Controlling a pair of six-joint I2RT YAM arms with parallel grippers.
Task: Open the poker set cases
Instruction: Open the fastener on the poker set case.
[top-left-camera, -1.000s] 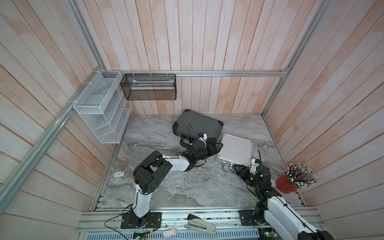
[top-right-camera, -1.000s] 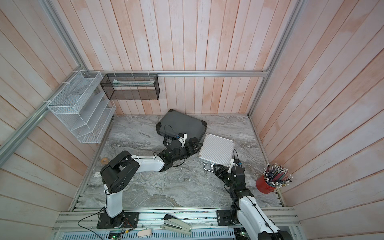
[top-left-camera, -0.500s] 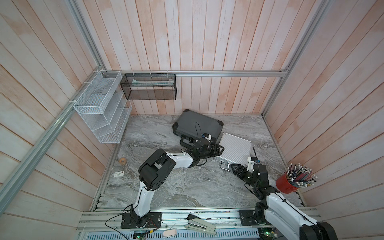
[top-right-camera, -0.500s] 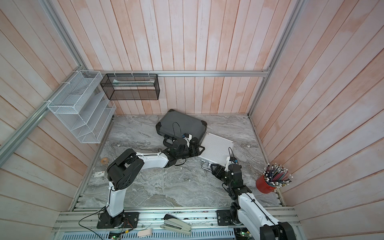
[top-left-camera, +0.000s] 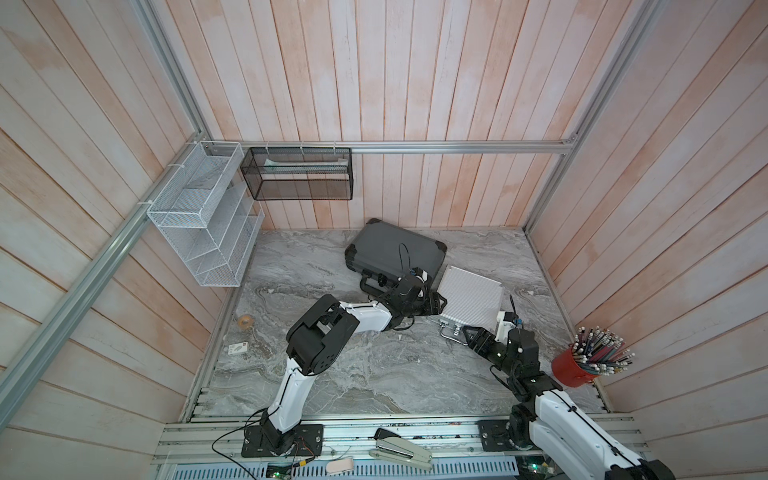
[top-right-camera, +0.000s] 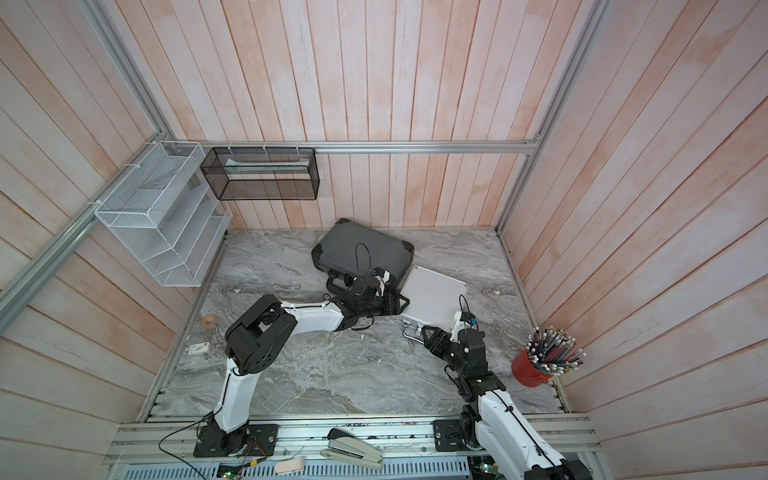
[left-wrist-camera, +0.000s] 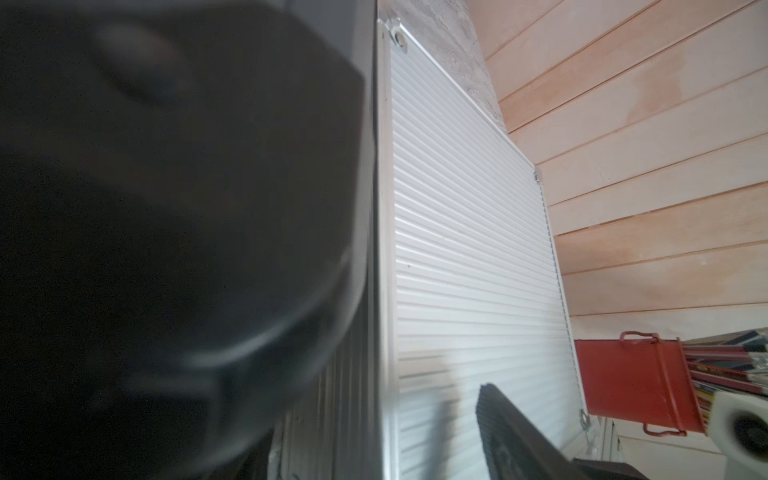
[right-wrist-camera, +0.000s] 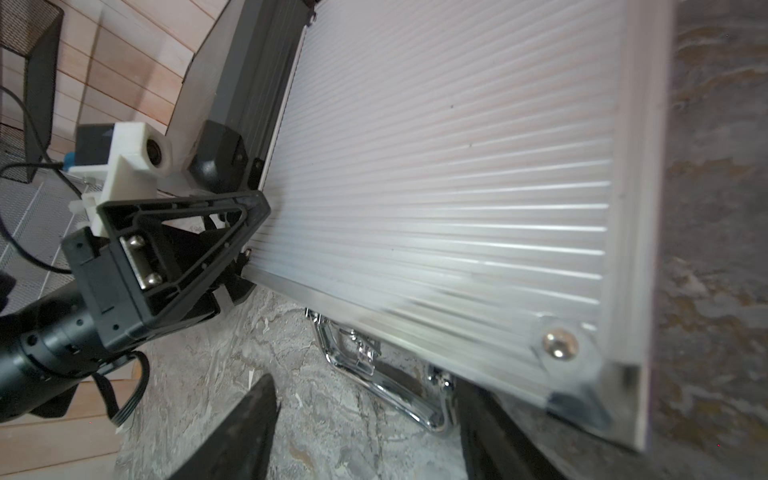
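Both poker set cases lie closed on the marble table. The dark grey case is at the back, and the ribbed silver case sits to its right. My left gripper is open astride the silver case's left edge. One of its fingers hovers over the lid, and the other is hidden. My right gripper is open at the silver case's front. The chrome handle lies between its fingers.
A red cup of pencils stands right of the right arm. A white mesh rack and a black mesh basket hang on the walls. A tape roll and a small card lie at the table's left edge. A stapler rests on the front rail.
The left gripper has come down at the silver case's left edge, and its jaws have narrowed. The right gripper has stayed by the silver case's handle.
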